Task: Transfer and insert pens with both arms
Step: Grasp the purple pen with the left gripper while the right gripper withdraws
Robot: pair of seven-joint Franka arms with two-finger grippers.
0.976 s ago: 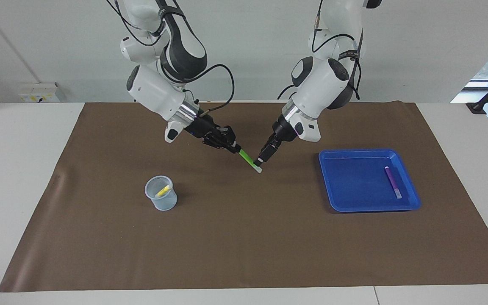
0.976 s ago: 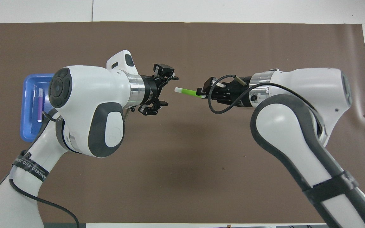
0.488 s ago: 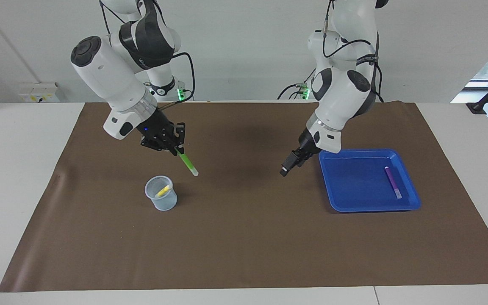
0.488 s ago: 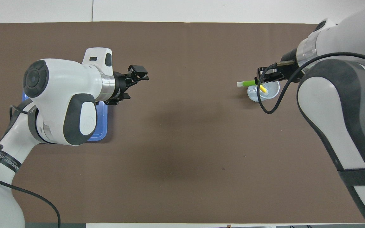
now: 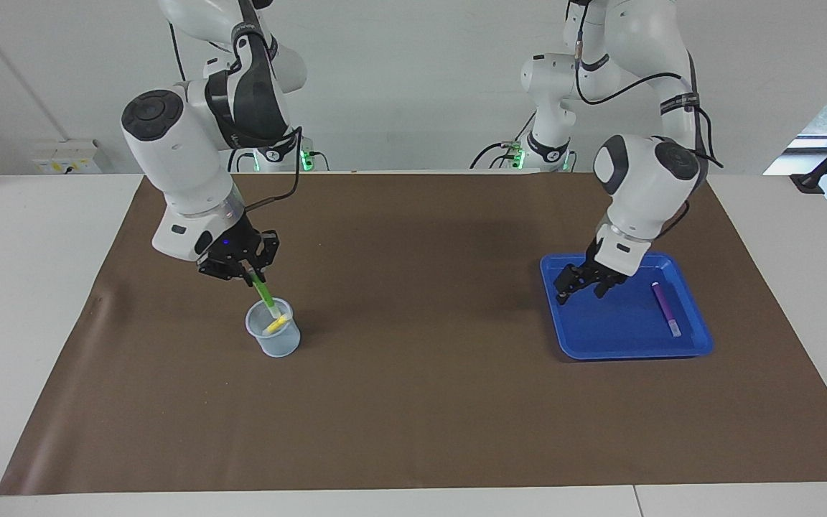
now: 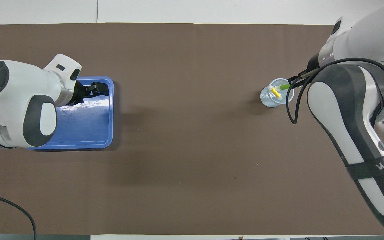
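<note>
My right gripper is shut on the green pen and holds it tilted over the clear cup, the pen's pale lower end inside the cup's mouth. The yellow pen lies slanted in the cup. The overhead view shows the cup, the yellow pen and the green pen. My left gripper is open and empty over the blue tray, above the tray's end toward the table's middle. The purple pen lies in the tray, apart from that gripper. In the overhead view my left arm hides it.
A brown mat covers the table. The blue tray is toward the left arm's end, the cup toward the right arm's end. White table borders the mat on all sides.
My right gripper carried the green pen from the middle of the table to the cup and lowered its end in. My left gripper drew back from the middle to over the blue tray.
</note>
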